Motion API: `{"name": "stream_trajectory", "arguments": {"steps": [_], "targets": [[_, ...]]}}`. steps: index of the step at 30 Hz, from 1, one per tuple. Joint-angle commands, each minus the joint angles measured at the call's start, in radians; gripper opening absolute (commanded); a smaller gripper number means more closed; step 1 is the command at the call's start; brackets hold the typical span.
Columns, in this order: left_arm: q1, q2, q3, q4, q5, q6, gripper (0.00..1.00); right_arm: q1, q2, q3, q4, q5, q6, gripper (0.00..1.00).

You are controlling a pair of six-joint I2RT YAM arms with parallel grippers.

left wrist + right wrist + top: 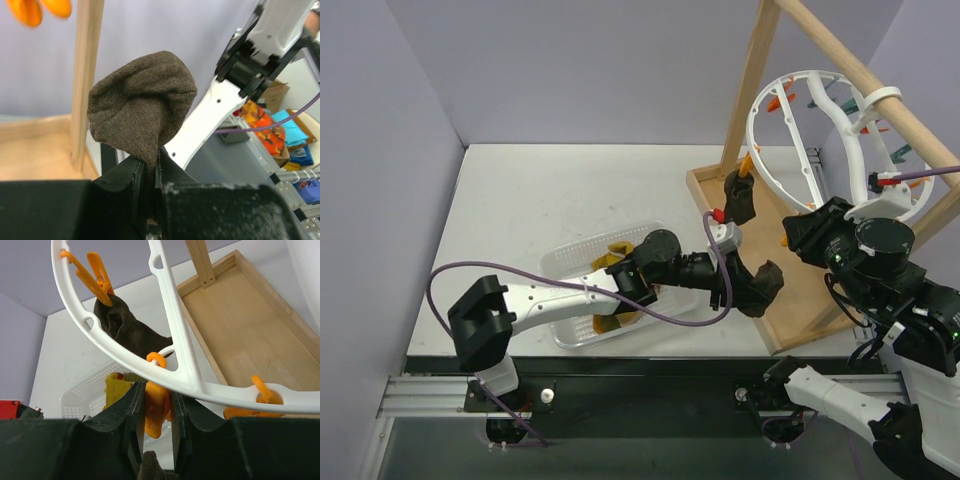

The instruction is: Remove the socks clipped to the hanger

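Note:
The white hanger ring (815,135) hangs from the wooden pole and fills the top of the right wrist view (172,340). A dark brown sock (741,198) hangs from an orange clip on its rim (125,327). My left gripper (732,288) is shut on a second dark brown sock (761,284), holding it free of the ring below the rim (142,105). My right gripper (790,237) is at the ring's lower rim, jaws pressed on both sides of an orange clip (159,407). Mustard-yellow socks (615,262) lie in the basket.
A white perforated basket (570,262) sits on the table left of centre. The wooden pole frame (750,80) stands on a shallow wooden tray (810,295) at the right. Teal clips (817,100) and other orange clips (262,392) hang on the ring.

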Motion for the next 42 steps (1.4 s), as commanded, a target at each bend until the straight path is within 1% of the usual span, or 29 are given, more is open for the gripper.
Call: {"name": "stream_trajectory", "arguments": {"steps": [1,2,3,5,6,8,10,11,12,13,19,20,22,23,24,26,28,31,32,33,34,35,37,38,42], "targets": [[0.029,-0.138,-0.047,-0.195,-0.094,0.104,0.11,0.000,-0.017,-0.030,0.034,0.019,-0.005,0.00],[0.040,-0.152,-0.058,-0.239,-0.146,0.127,0.12,-0.001,-0.025,-0.034,0.031,0.020,-0.005,0.00],[0.051,-0.166,-0.068,-0.331,-0.174,0.135,0.13,-0.002,-0.029,-0.039,0.031,0.023,-0.003,0.00],[0.095,-0.206,-0.082,-0.419,-0.220,0.147,0.16,-0.001,-0.034,-0.044,0.025,0.026,-0.005,0.00],[0.115,-0.220,-0.101,-0.489,-0.257,0.150,0.16,0.000,-0.035,-0.048,0.022,0.029,-0.005,0.00],[0.162,-0.259,-0.118,-0.552,-0.289,0.167,0.16,-0.002,-0.037,-0.050,0.014,0.032,-0.006,0.00],[0.186,-0.302,-0.154,-0.630,-0.355,0.179,0.17,-0.002,-0.037,-0.051,0.009,0.038,-0.008,0.00],[0.204,-0.316,-0.168,-0.641,-0.381,0.192,0.18,-0.002,-0.037,-0.051,0.009,0.039,-0.011,0.00],[0.209,-0.332,-0.183,-0.695,-0.406,0.198,0.20,-0.002,-0.037,-0.051,0.008,0.042,-0.011,0.00],[0.213,-0.361,-0.212,-0.707,-0.462,0.201,0.27,-0.002,-0.040,-0.051,0.006,0.047,-0.012,0.00],[0.236,-0.459,-0.299,-0.746,-0.590,0.189,0.48,-0.002,-0.031,-0.036,0.002,0.047,-0.018,0.00],[0.236,-0.467,-0.315,-0.750,-0.629,0.186,0.58,-0.002,-0.028,-0.031,-0.001,0.044,-0.018,0.00],[0.241,-0.488,-0.329,-0.758,-0.654,0.184,0.68,-0.002,-0.028,-0.031,-0.003,0.044,-0.020,0.00],[0.241,-0.494,-0.338,-0.758,-0.668,0.178,0.76,-0.002,-0.028,-0.031,-0.004,0.043,-0.020,0.00],[0.244,-0.499,-0.342,-0.757,-0.671,0.176,0.81,0.000,-0.028,-0.031,-0.006,0.044,-0.020,0.00],[0.247,-0.508,-0.343,-0.752,-0.679,0.170,0.86,-0.002,-0.028,-0.031,-0.011,0.046,-0.022,0.00],[0.247,-0.517,-0.343,-0.738,-0.676,0.169,0.88,0.000,-0.028,-0.030,-0.017,0.041,-0.019,0.00],[0.252,-0.531,-0.360,-0.665,-0.639,0.163,0.89,-0.002,-0.035,-0.034,-0.020,0.035,-0.017,0.00],[0.255,-0.534,-0.371,-0.578,-0.616,0.156,0.90,-0.002,-0.037,-0.034,-0.020,0.036,-0.015,0.00],[0.259,-0.533,-0.380,-0.530,-0.552,0.149,0.91,-0.002,-0.038,-0.031,-0.021,0.036,-0.015,0.00],[0.261,-0.531,-0.400,-0.479,-0.527,0.127,0.92,-0.002,-0.040,-0.028,-0.024,0.032,-0.017,0.00],[0.261,-0.528,-0.407,-0.374,-0.504,0.114,0.93,-0.002,-0.040,-0.025,-0.026,0.029,-0.018,0.00],[0.261,-0.497,-0.423,-0.265,-0.443,0.086,0.93,-0.002,-0.038,-0.018,-0.037,0.021,-0.023,0.00],[0.261,-0.481,-0.424,-0.170,-0.427,0.078,0.93,-0.002,-0.037,-0.013,-0.041,0.018,-0.023,0.00],[0.259,-0.364,-0.366,-0.027,-0.394,0.069,0.93,-0.002,-0.040,-0.007,-0.047,0.010,-0.022,0.00]]}}
